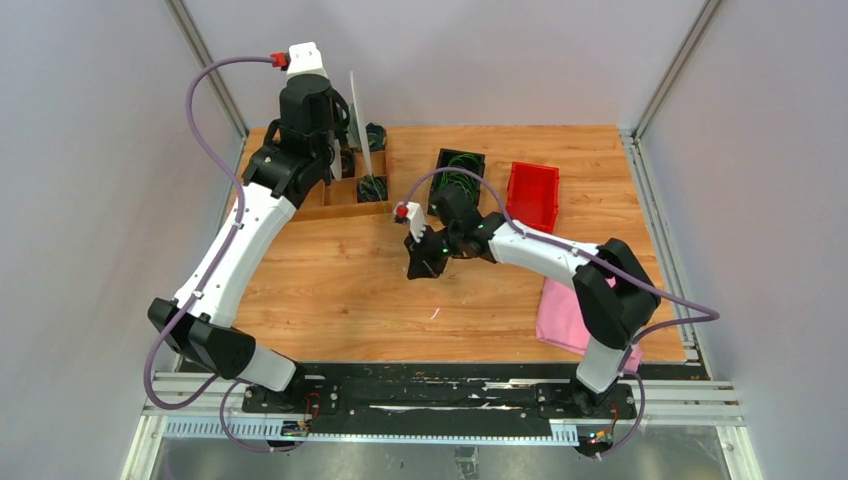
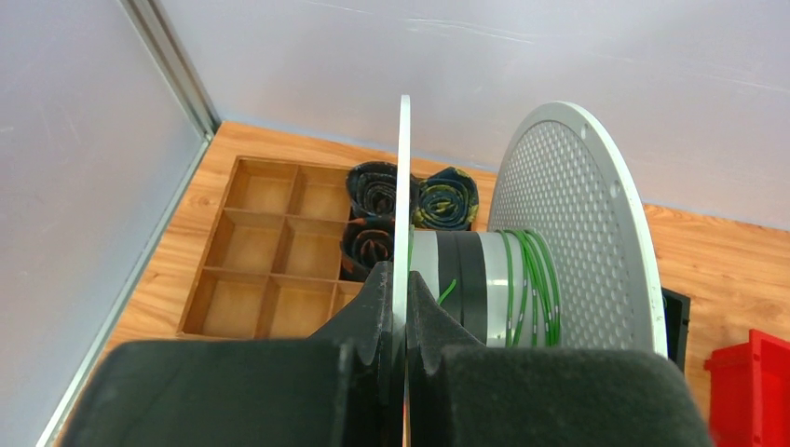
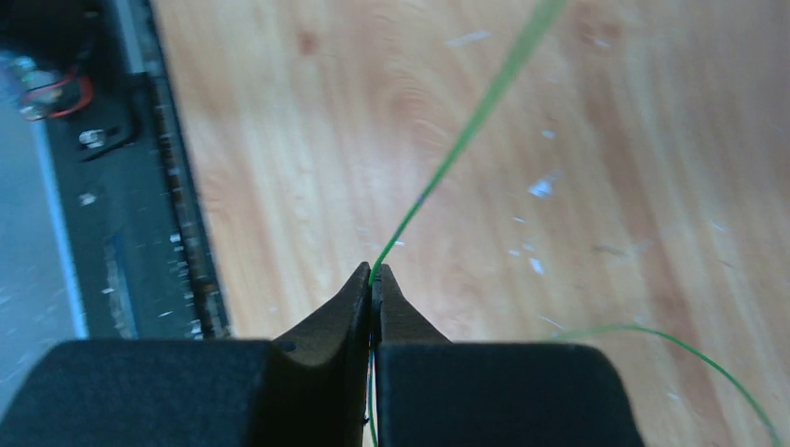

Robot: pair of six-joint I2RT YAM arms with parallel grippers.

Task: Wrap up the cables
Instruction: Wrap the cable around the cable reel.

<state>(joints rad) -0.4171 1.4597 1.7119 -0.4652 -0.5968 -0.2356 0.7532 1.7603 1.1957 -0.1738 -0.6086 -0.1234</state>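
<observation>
In the left wrist view my left gripper (image 2: 404,291) is shut on the thin near flange of the grey spool (image 2: 570,233), which stands on edge above the back left of the table. Several turns of green cable (image 2: 533,279) lie on the spool's hub beside black bands. My right gripper (image 3: 374,276) is shut on one thin green cable (image 3: 466,130) that runs up and to the right over the wood. In the top view this right gripper (image 1: 422,262) hangs over the table's middle. More green cables (image 1: 458,172) curl inside a black box.
A wooden divided tray (image 2: 279,251) at the back left holds small dark cord bundles (image 2: 410,200). A red bin (image 1: 533,193) stands right of the black box (image 1: 443,158), and a pink cloth (image 1: 562,318) lies at the front right. A black rail (image 3: 168,168) edges the table.
</observation>
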